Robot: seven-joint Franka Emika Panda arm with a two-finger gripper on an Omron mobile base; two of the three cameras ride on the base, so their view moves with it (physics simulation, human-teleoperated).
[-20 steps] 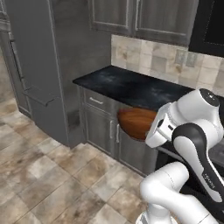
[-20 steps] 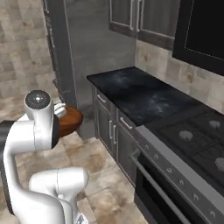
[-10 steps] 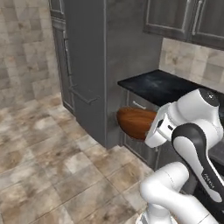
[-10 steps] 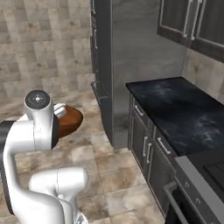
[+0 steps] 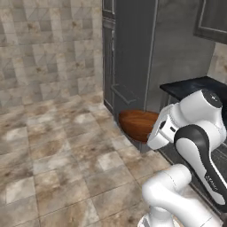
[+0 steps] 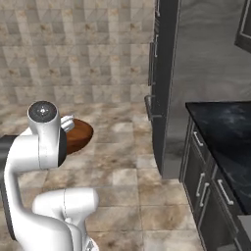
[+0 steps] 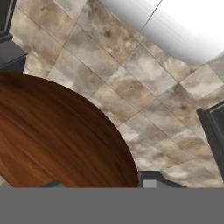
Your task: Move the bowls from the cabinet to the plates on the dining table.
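Transit with the brown bowl (image 5: 138,124). At frame centre of the left base view, our gripper (image 7: 98,183) grasps the bowl by its rim, above the floor (image 5: 57,164). We judge it best kept level while driving toward the plates.

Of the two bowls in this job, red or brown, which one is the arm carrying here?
The dark brown wood-like bowl, held out in front of the arm above the tiled floor. It has a wood-grain surface, not glossy red.
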